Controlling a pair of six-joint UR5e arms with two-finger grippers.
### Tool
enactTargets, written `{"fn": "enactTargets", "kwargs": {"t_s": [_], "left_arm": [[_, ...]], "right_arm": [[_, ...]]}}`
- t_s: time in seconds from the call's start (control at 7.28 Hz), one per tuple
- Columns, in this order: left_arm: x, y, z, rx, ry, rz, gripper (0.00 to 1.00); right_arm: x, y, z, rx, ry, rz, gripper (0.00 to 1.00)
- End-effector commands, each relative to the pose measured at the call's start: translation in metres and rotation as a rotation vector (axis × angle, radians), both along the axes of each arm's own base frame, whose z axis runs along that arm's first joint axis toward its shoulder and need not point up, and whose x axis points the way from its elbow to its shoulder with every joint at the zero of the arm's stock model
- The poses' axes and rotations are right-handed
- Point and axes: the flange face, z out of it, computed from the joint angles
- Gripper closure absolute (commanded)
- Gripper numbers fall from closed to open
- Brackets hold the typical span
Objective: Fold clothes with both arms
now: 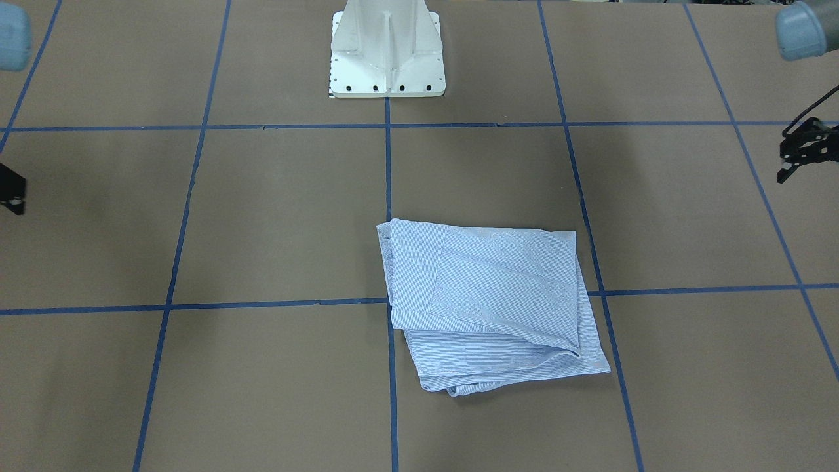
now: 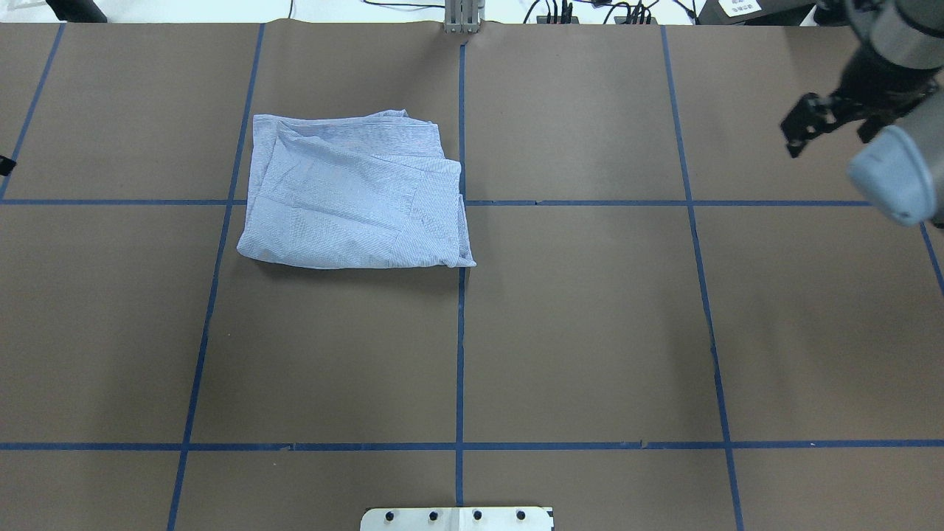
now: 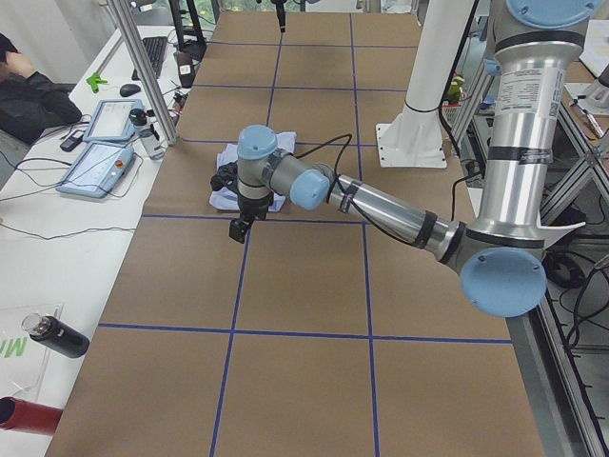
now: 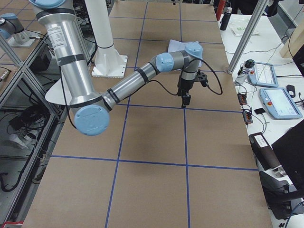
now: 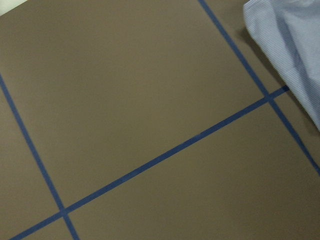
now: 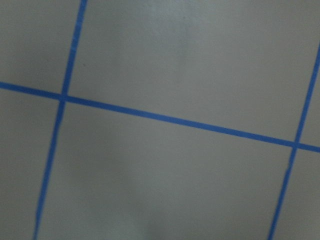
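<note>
The light blue and white striped shirt [image 1: 491,295] lies folded into a rough rectangle on the brown table, left of the centre line in the overhead view [image 2: 354,199]. Its corner shows in the left wrist view [image 5: 295,40]. My left gripper [image 1: 783,157] hangs above the table off the shirt's left side, its jaws apart and empty; the exterior left view shows it near the shirt [image 3: 240,227]. My right gripper [image 2: 826,136] is far right over bare table, jaws apart and empty. It also shows in the exterior right view [image 4: 185,99]. Neither touches the shirt.
The white pedestal base [image 1: 387,52] stands at the robot's table edge. Blue tape lines [image 2: 459,332] grid the table. Operator desks with tablets [image 3: 95,162] and metal posts [image 4: 247,33] line the far side. A person [image 3: 29,90] sits there.
</note>
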Motion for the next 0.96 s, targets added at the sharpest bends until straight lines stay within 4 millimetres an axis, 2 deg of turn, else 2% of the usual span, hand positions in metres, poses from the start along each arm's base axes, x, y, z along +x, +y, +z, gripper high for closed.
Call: {"fn": "enactTargets", "kwargs": {"t_s": [0.0, 0.14, 0.27, 0.41, 0.55, 0.69, 0.82], "left_arm": [[-0.030, 0.027, 0.046, -0.087, -0.022, -0.043, 0.00], [-0.052, 0.031, 0.059, -0.108, -0.027, -0.088, 0.00], [-0.074, 0.039, 0.078, -0.161, -0.021, -0.136, 0.00], [-0.082, 0.041, 0.081, -0.175, -0.031, -0.155, 0.00], [-0.087, 0.055, 0.090, -0.193, -0.054, -0.167, 0.00], [-0.088, 0.059, 0.105, -0.222, -0.077, -0.173, 0.00], [-0.089, 0.061, 0.105, -0.227, -0.077, -0.180, 0.00]], "right_arm": [[0.090, 0.065, 0.080, -0.028, -0.045, -0.024, 0.00], [0.096, 0.092, 0.095, -0.036, -0.043, -0.018, 0.00], [0.100, 0.109, 0.117, 0.008, -0.049, -0.006, 0.00], [0.100, 0.114, 0.121, 0.009, -0.055, 0.038, 0.00], [0.101, 0.122, 0.128, 0.000, -0.053, 0.054, 0.00], [0.103, 0.133, 0.137, 0.003, -0.054, 0.055, 0.00], [0.103, 0.134, 0.139, -0.002, -0.053, 0.057, 0.00]]}}
